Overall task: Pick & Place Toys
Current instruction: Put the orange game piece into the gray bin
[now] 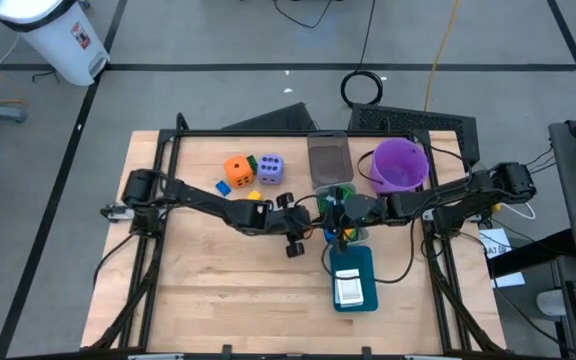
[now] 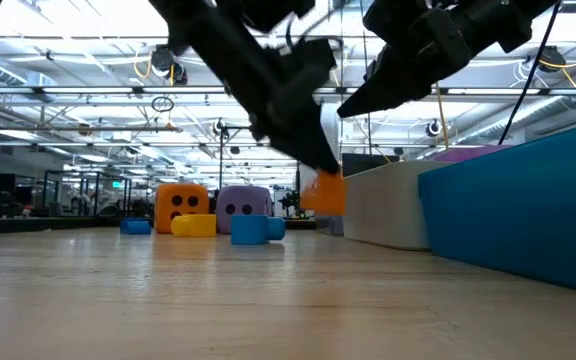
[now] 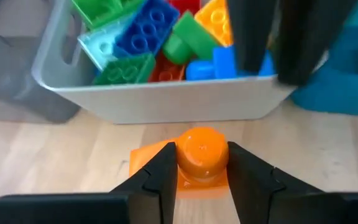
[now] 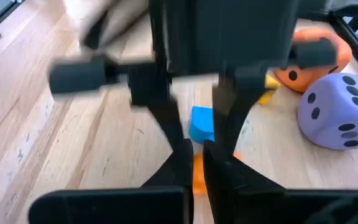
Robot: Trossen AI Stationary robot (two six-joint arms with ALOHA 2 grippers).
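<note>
Grasping the orange block (image 3: 202, 155) beside the grey bin (image 3: 166, 102), the left gripper (image 3: 202, 180) should probably lift straight; right gripper (image 4: 194, 163) jaws clenched, empty.

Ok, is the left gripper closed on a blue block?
No, the left gripper is closed on an orange block beside the grey bin.
</note>
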